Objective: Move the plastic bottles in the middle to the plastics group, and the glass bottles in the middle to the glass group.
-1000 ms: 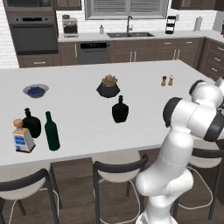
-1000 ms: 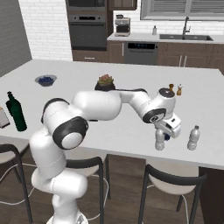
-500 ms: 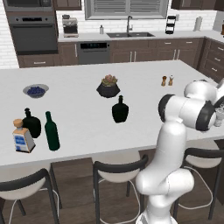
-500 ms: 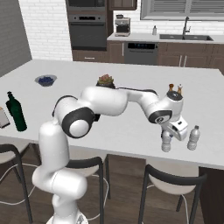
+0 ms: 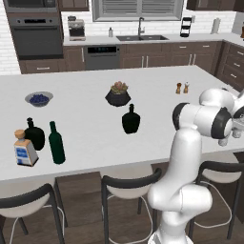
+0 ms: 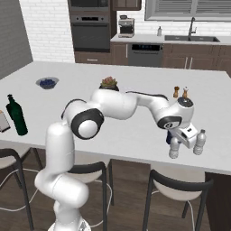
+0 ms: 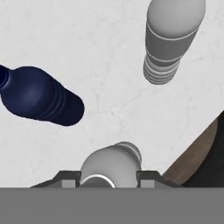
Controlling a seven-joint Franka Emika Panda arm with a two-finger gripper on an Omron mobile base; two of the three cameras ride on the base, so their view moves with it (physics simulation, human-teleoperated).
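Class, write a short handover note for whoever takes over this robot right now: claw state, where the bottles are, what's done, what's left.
Claw: shut on the small clear plastic bottle, at the counter's right end, near the small dark blue bottle and another clear plastic bottle.
Done: the tall dark green glass bottle stands by the left black flask and the square cork-stoppered bottle.
Left: release the plastic bottle, then move the squat round black flask mid-counter to the glass group.

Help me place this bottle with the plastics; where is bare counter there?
Bare counter lies between the dark blue bottle and the grey plastic bottle. It is crowded by the counter edge, where the gripper holds the clear bottle.
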